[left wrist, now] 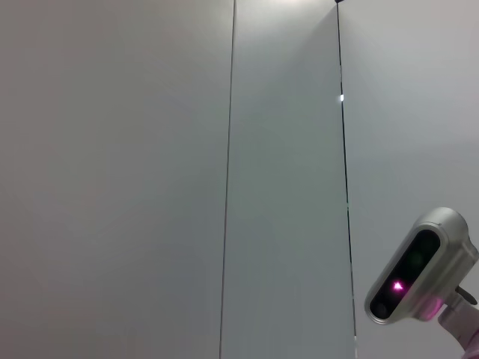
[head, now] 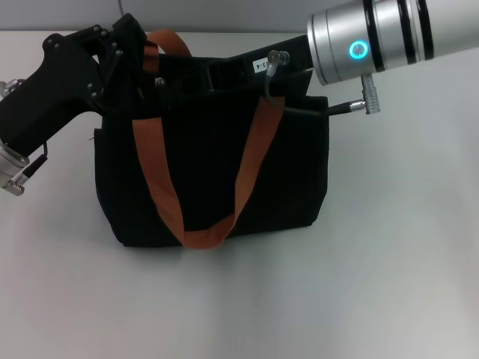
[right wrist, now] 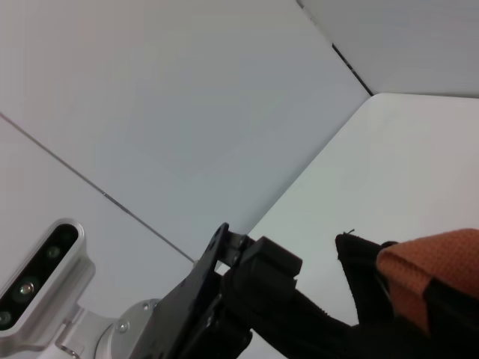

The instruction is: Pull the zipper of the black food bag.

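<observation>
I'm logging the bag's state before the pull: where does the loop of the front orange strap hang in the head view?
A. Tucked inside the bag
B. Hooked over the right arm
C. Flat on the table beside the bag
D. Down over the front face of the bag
D: the strap loops down the front of the bag, its bottom near the bag's lower edge.

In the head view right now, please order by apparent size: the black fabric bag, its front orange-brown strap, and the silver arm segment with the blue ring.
1. Black fabric bag
2. Silver arm segment, though nearness to the camera enlarges it
3. Front orange-brown strap
</observation>
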### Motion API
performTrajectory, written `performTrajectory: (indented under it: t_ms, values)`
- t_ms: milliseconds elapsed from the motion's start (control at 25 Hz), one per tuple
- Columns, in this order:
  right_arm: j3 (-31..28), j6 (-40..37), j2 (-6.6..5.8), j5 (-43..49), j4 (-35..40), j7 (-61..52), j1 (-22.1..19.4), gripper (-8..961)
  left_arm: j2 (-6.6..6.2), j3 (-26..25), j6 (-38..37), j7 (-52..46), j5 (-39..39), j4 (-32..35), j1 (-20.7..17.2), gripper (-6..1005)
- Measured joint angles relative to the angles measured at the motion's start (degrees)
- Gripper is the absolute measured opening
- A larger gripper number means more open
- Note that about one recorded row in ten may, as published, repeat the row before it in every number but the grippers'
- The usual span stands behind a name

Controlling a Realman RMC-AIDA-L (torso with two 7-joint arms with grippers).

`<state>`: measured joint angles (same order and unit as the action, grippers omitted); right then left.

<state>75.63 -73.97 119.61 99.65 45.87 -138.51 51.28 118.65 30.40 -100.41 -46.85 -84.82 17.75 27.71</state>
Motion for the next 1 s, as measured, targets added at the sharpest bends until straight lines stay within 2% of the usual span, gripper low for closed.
performTrajectory:
  t_ms: [320,680,1000]
  values:
    - [0.3,0.4,0.01,0.2,0.2,0.3,0.1,-3,0.0,-0.1,0.0,0.0,0.0,0.0,-0.2,26]
    - [0.3,1.3,-0.12,2.0,1.0,-0.8,0.1,-1,-0.02,-0.2,0.0,0.0,0.0,0.0,-0.3,26]
    - [0.7,1.3,-0.05,5.6,5.2,-4.4,-0.4,-1,-0.09,-0.3,0.0,0.0,0.0,0.0,-0.4,25]
